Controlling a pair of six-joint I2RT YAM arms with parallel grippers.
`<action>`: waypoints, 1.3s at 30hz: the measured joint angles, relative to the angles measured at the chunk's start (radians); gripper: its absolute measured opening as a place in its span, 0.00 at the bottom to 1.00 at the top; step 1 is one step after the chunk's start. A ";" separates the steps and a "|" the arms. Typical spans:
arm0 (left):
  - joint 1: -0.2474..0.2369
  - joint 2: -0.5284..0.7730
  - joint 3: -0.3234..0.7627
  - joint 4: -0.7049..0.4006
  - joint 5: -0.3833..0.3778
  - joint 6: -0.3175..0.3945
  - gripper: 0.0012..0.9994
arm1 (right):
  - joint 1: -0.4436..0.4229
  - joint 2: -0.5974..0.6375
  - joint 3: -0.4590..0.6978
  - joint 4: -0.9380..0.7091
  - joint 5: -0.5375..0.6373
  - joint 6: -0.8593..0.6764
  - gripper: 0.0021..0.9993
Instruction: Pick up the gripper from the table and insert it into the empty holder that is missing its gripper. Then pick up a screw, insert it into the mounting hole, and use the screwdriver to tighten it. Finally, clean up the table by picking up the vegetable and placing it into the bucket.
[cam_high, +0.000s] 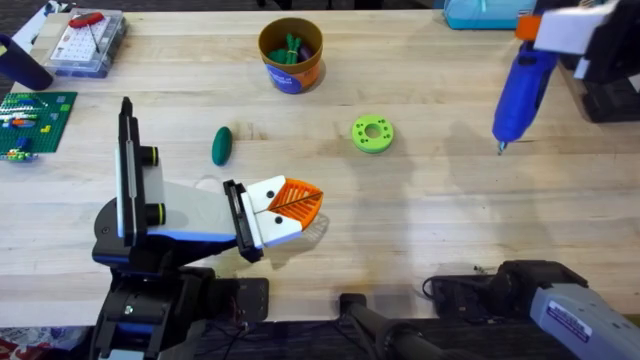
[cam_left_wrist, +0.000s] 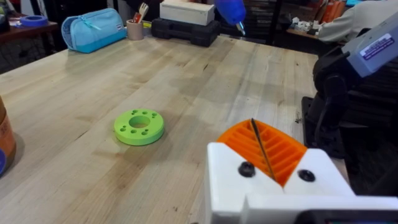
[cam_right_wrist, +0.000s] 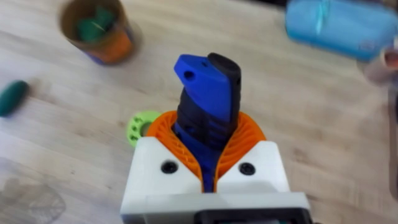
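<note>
Vegetable (cam_high: 221, 145) lies on the counter (cam_high: 420, 230), left of and nearer than the bucket (cam_high: 291, 56): cleanup not done. Lime ring (cam_high: 372, 134) sits right of it. Screwdriver (cam_high: 520, 90) is lifted, clamped in the right claw (cam_right_wrist: 208, 140), far right. Left claw (cam_high: 300, 203) pressed together, empty, near the vegetable.

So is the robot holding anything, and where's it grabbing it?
The right tool grips the blue screwdriver around its body. The left tool holds nothing.
</note>
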 joint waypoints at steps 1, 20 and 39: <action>0.000 0.000 0.000 0.000 0.000 0.000 0.01 | 0.006 -0.017 0.001 0.002 -0.007 0.001 0.05; 0.000 0.000 0.000 0.000 -0.001 -0.001 0.01 | 0.042 -0.028 -0.014 0.551 -0.414 0.158 0.05; 0.000 0.000 0.000 0.000 -0.002 -0.001 0.01 | 0.346 0.351 0.155 1.142 -0.784 0.480 0.05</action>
